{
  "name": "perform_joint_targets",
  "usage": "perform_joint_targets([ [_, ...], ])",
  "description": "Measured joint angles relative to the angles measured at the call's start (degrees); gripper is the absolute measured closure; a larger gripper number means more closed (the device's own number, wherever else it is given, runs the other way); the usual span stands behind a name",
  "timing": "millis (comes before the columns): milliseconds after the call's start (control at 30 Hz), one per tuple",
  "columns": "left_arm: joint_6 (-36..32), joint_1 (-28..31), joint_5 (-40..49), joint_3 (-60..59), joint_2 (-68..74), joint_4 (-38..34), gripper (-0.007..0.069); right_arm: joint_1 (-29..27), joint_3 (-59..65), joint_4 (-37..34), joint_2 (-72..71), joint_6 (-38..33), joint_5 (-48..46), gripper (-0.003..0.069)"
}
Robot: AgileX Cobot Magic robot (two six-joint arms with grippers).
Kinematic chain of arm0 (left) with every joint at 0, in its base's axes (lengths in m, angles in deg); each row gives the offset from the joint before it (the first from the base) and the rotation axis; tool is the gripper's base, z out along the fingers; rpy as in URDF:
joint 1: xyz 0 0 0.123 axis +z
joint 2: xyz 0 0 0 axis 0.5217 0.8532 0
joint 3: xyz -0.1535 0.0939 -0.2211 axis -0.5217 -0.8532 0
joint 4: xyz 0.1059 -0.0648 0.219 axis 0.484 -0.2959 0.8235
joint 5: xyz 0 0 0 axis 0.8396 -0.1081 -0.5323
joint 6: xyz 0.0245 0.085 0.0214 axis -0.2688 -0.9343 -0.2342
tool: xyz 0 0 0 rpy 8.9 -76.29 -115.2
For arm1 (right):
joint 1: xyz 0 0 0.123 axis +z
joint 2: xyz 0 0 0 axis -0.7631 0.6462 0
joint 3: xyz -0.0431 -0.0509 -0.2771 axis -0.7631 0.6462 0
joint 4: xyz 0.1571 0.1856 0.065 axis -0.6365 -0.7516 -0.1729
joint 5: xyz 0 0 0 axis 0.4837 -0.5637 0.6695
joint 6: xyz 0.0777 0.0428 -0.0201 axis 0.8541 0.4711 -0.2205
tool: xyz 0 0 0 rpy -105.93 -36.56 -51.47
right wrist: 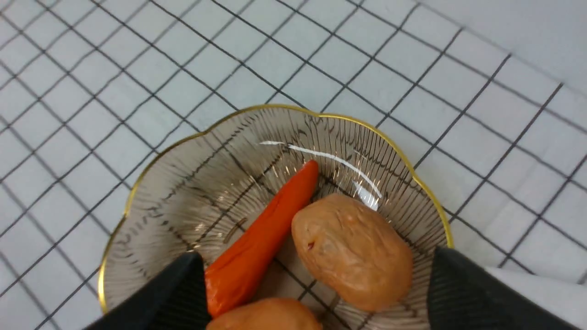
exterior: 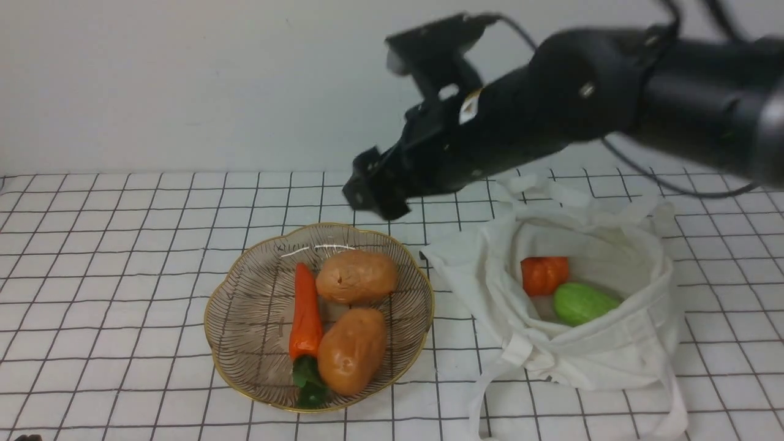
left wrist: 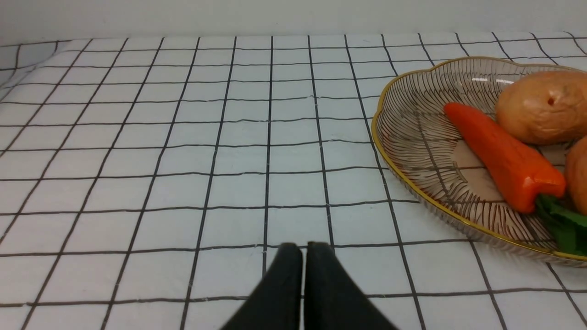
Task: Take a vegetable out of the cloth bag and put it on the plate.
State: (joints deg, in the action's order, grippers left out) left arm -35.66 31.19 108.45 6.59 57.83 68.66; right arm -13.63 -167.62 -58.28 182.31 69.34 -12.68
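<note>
Your right end effector [exterior: 372,197] hung wide open and empty above the plate [exterior: 245,318]; the duller potato [exterior: 357,277] lay there beside the carrot [exterior: 305,312], outside the bag [exterior: 612,355], so delivery looked complete.

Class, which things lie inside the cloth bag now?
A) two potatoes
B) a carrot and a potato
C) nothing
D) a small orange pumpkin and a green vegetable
D: the front view shows the orange pumpkin and the green vegetable lying inside the open cloth bag.
</note>
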Motion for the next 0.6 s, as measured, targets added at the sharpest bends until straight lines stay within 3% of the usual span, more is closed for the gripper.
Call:
perform_joint_targets([
  [167,0.0,0.0,0.0,0.0,0.0,0.0,0.0632,-1.0,-4.4,7.6,-13.2,0.1,-23.1,0.0426],
  [333,0.0,0.0,0.0,0.0,0.0,0.0,0.0632,-1.0,-2.1,13.6,-23.4,3.8,-28.2,0.0630],
  [600,0.0,0.0,0.0,0.0,0.0,0.0,0.0632,-1.2,15.0,15.5,-42.2,10.0,-29.1,0.0673],
])
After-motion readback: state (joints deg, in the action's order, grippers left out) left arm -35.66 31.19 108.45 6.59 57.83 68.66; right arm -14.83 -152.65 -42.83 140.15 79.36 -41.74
